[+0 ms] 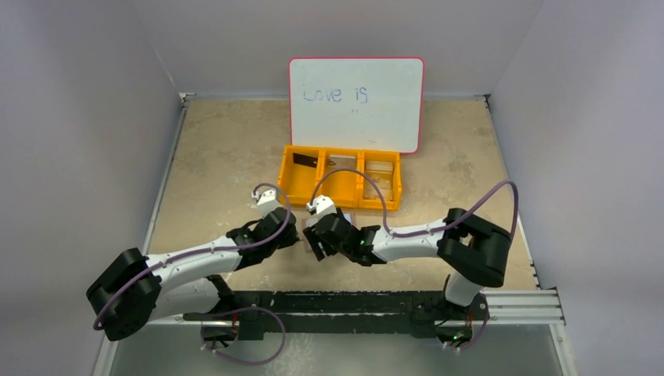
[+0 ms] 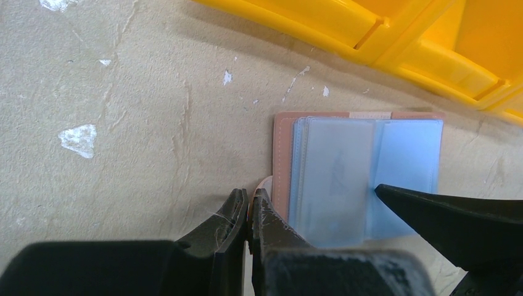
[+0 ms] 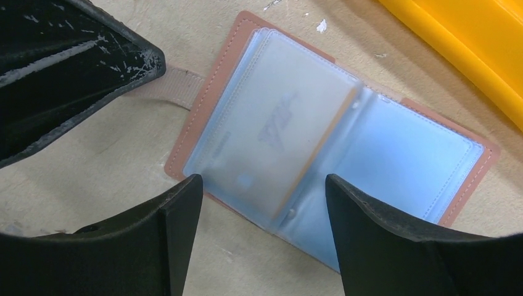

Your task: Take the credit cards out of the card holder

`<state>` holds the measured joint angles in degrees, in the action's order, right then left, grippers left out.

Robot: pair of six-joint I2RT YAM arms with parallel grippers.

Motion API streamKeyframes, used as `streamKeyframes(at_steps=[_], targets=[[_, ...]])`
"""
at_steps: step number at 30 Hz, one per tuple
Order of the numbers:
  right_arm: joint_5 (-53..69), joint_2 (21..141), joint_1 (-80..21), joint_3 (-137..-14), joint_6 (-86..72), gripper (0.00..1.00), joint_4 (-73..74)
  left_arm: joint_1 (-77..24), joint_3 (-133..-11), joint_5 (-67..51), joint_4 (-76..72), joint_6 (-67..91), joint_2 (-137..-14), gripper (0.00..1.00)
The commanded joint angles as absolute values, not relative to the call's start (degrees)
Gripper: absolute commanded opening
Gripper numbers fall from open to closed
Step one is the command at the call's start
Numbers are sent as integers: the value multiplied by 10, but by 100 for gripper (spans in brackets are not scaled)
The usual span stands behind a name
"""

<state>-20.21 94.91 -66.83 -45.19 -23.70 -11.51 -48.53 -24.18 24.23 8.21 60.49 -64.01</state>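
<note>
Some cards (image 1: 305,161) sit in the tray (image 1: 291,188) up top, one card (image 3: 271,135) left in the card holder (image 3: 407,163). The left gripper (image 2: 248,200) pinches it, right gripper (image 3: 262,185) hangs spread.

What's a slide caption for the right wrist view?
Open right gripper hovers over the opened card holder, a card visible inside.

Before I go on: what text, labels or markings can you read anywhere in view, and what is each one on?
"Love is": handwritten on the whiteboard standing behind the orange tray.
Small marks under that writing: too small to read.
Faint grey mark showing through the left clear pocket of the card holder: blurred, unreadable.
Nothing else legible in any view.
</note>
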Motion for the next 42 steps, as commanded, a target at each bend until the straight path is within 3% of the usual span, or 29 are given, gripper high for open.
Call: streamKeyframes(at_steps=[1, 6, 14, 22, 26, 31, 33, 42], targets=[[-209, 974, -668, -476, -228, 75, -117, -486, -239, 249, 62, 608, -637, 0], [-243, 990, -667, -488, -235, 74, -95, -487, -238, 250, 63, 607, -633, 0], [-287, 997, -668, -486, -250, 49, -64, -487, -238, 251, 70, 605, -630, 0], [-327, 1003, -666, -485, -271, 38, -37, -487, -239, 253, 74, 604, -628, 0], [-305, 1003, -658, -488, -282, 22, -36, -487, -237, 253, 73, 605, -628, 0], [-236, 984, -650, -488, -278, 11, -71, -487, -234, 249, 69, 607, -630, 0], [-205, 979, -639, -491, -284, 0, -84, -487, -234, 249, 69, 607, -630, 0], [-128, 915, -564, -456, -341, 0, -122, -487, -234, 251, 72, 607, -629, 0]])
